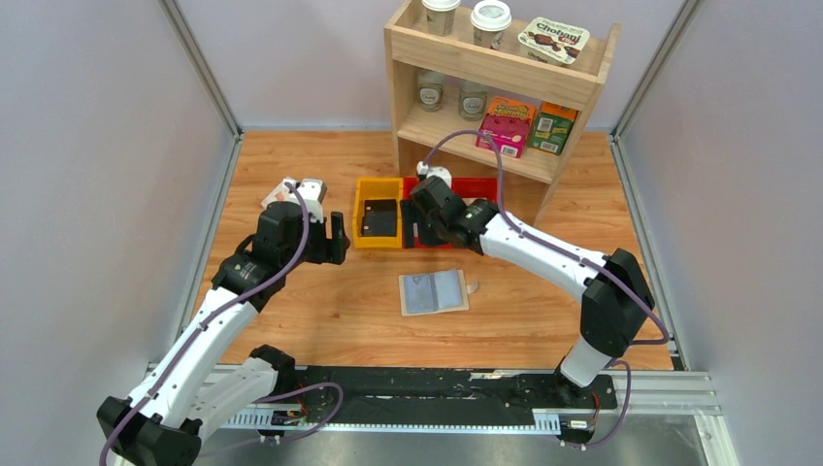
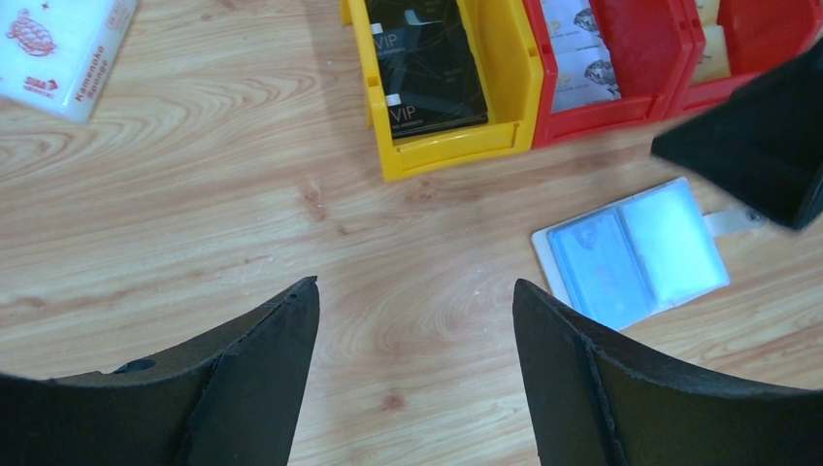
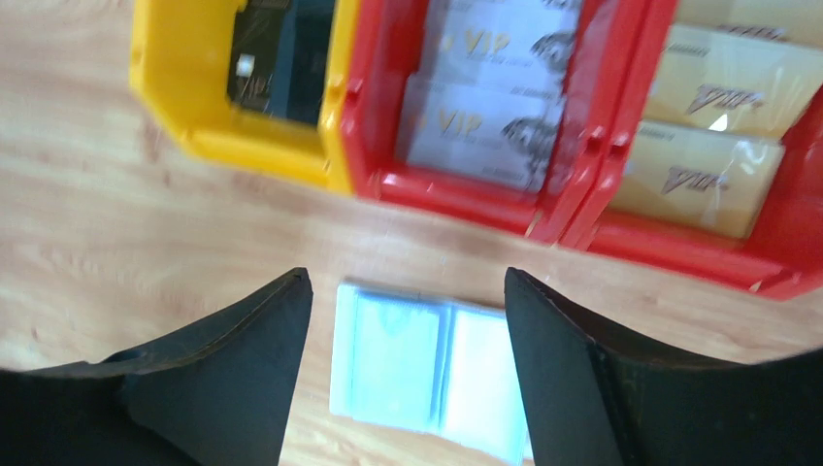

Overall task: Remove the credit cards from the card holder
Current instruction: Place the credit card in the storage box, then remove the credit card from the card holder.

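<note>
Hanging released, our right pincer point(image 3: 406, 282) has the card holder point(image 3: 427, 364) below, credit cards point(image 3: 485, 126) ahead. Our left pincer point(image 2: 415, 286) gapes too.

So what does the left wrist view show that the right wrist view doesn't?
Only the left wrist: the white-and-red box and part of the right arm at the frame's edge. Only the right wrist: the VIP print on the gold cards in the outer red bin. Both: the yellow bin, the silver credit cards in the middle red bin, and the card holder lying open.
</note>
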Robot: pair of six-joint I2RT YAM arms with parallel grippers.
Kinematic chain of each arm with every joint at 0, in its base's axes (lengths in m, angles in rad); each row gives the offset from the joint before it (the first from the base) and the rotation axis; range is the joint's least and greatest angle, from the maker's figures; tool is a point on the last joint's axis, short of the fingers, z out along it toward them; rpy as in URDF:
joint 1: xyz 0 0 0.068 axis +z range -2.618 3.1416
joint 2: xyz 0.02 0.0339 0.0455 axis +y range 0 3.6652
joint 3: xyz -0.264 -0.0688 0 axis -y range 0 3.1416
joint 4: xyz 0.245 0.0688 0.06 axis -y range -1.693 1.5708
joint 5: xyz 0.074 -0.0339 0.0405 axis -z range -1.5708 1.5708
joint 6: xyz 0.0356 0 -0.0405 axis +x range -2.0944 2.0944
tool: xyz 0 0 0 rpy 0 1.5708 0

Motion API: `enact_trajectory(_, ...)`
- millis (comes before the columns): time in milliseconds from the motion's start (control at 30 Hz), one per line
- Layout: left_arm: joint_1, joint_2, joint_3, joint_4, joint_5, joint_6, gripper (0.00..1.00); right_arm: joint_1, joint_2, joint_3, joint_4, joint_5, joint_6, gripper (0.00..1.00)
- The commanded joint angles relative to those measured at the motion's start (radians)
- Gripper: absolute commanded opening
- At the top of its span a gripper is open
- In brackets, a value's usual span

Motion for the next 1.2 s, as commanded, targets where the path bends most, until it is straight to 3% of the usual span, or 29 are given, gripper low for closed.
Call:
enact_trajectory(0, 0.002, 0.001, 0.008, 0.01, 0.052, -0.035, 0.8, 0.081, -0.031, -0.092, -0.014, -0.033, -0.023, 0.8)
enact_trajectory(200, 0.0, 0.004, -0.018, 0.019, 0.126, -0.09, 0.8, 0.138, -0.014, -0.191, 0.012, -0.112, 0.0, 0.83)
enact_trajectory(667, -0.026, 0.018, -0.078, 0.068, 0.194, -0.194, 0.8, 0.155, 0.136, -0.166, -0.006, -0.123, 0.015, 0.77)
enact_trajectory(1167, -0.152, 0.136, -0.076, 0.152, 0.19, -0.257, 0.8, 0.097, 0.123, -0.247, 0.027, -0.176, 0.026, 0.39)
